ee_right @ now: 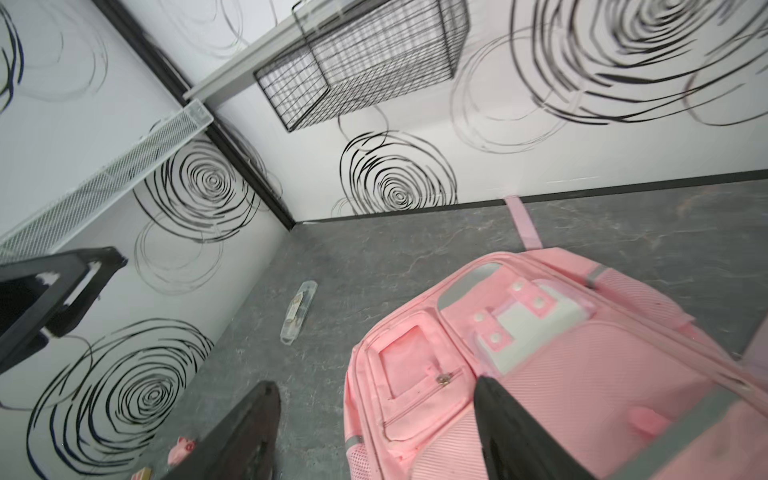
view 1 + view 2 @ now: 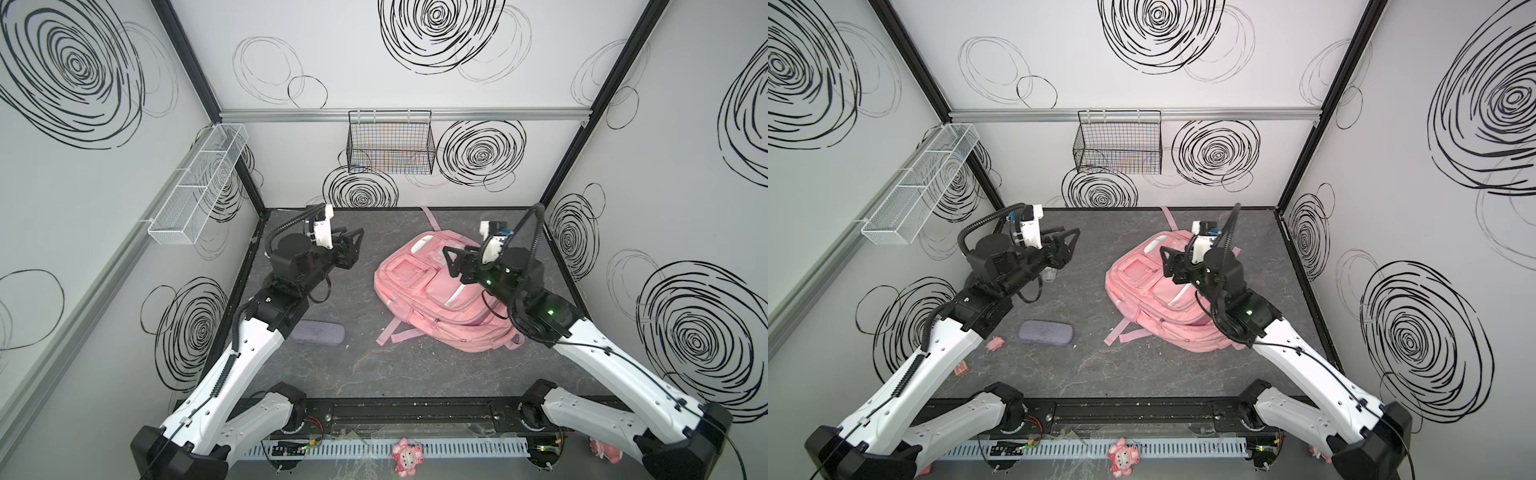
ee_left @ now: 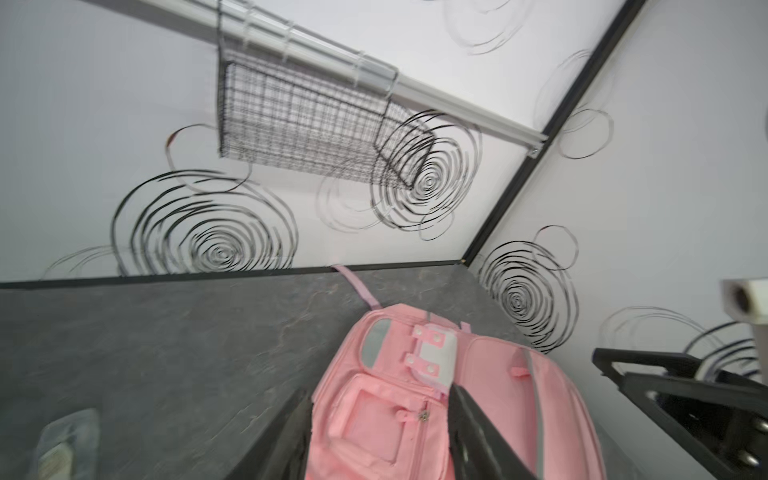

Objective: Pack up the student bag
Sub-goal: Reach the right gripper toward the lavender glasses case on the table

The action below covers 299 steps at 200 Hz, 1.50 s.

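The student bag (image 2: 419,299) (image 2: 1142,303) is a pink backpack lying front-up on the grey table, right of the middle, with its straps trailing toward the front and back. My right gripper (image 2: 457,259) (image 2: 1169,259) hovers open above the bag's upper front pockets, and its wrist view shows nothing between its fingers (image 1: 245,432) but the bag (image 1: 561,374) below. My left gripper (image 2: 352,243) (image 2: 1068,242) is raised over bare table left of the bag, open and empty. In the left wrist view the bag (image 3: 374,415) shows between the spread fingers (image 3: 286,440).
A grey-purple pencil case (image 2: 318,333) (image 2: 1045,332) lies front left, with a small pink item (image 2: 995,343) and a small red-yellow item (image 2: 960,368) nearby. A clear plastic case (image 1: 298,311) lies under the left arm. A black wire basket (image 2: 390,143) and a white mesh basket (image 2: 199,183) hang on the walls.
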Tool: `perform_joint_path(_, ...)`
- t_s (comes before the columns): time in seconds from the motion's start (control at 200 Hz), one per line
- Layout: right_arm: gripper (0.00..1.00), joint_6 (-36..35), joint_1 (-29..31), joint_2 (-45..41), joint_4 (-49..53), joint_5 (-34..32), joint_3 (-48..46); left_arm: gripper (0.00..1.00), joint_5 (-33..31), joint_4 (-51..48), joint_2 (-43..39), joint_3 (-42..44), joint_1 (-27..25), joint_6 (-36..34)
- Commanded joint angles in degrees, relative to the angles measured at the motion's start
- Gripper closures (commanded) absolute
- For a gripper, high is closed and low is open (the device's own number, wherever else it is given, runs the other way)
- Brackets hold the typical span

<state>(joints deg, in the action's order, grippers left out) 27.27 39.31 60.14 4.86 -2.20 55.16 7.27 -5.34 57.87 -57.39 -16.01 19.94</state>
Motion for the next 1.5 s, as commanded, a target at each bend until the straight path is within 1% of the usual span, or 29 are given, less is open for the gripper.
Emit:
perform_joint_path(0.0,0.21,-3.41,4.15,5.52,-3.87,-4.58,4.79,0.43,0.72,-7.37,3.88,0.86,8.36,-0.11)
perform_joint_path(0.095,0.21,-4.11,6.19,9.35,-4.73,-3.27,6.79,0.43,3.15,-6.60,8.46,1.96,14.77,2.61)
perform_joint_path(0.175,0.21,-3.87,6.98,10.75,-6.04,-2.00,6.47,0.42,2.08,-5.27,12.13,2.07,16.89,3.28)
perform_joint_path(0.27,0.20,-2.80,7.34,11.22,-8.19,0.57,4.98,0.41,-1.32,-4.88,17.31,0.67,17.11,1.71)
perform_joint_path(0.41,0.20,-2.48,7.53,11.65,-10.36,4.05,2.56,0.40,-4.68,-8.07,25.24,-4.20,17.42,-2.39)
perform_joint_path(0.57,0.18,-4.76,7.49,13.44,-10.79,8.27,1.97,0.38,-7.28,-7.11,28.95,-5.35,17.77,-5.04)
perform_joint_path(0.735,0.17,-5.23,5.57,16.44,-13.77,15.24,1.58,0.38,-11.87,-5.38,31.88,-3.14,18.06,-7.27)
perform_joint_path(0.845,0.17,-5.49,4.83,19.54,-13.19,18.35,4.19,0.38,-11.70,-5.06,32.88,-3.18,19.01,-7.70)
perform_joint_path(0.985,0.17,-4.82,3.60,22.55,-14.06,23.24,6.10,0.38,-12.11,-5.35,35.82,-4.44,20.60,-6.07)
perform_joint_path(1.126,0.17,-2.73,2.24,24.99,-16.61,25.38,6.68,0.38,-12.31,-6.72,39.08,-5.28,21.55,-5.88)
perform_joint_path(1.206,0.17,-2.69,2.01,25.87,-16.17,25.62,7.80,0.37,-11.89,-7.76,39.45,-4.58,21.09,-5.34)
perform_joint_path(1.276,0.17,-3.62,1.97,25.71,-14.93,26.07,8.71,0.34,-10.16,-8.53,37.50,-2.17,20.58,-3.53)
perform_joint_path(1.341,0.16,-4.94,2.09,25.09,-15.37,26.06,8.02,0.34,-8.35,-7.67,33.76,0.95,20.32,-1.32)
perform_joint_path(1.406,0.15,-7.25,2.37,25.11,-18.11,27.66,6.37,0.34,-6.96,-6.55,29.39,3.18,20.36,0.52)
perform_joint_path(1.446,0.15,-8.87,2.91,25.99,-19.48,28.00,5.68,0.34,-6.83,-6.34,26.96,3.76,20.47,0.85)
perform_joint_path(1.491,0.16,-10.86,3.95,28.15,-18.59,28.15,6.87,0.34,-7.20,-6.31,24.40,4.14,20.66,1.05)
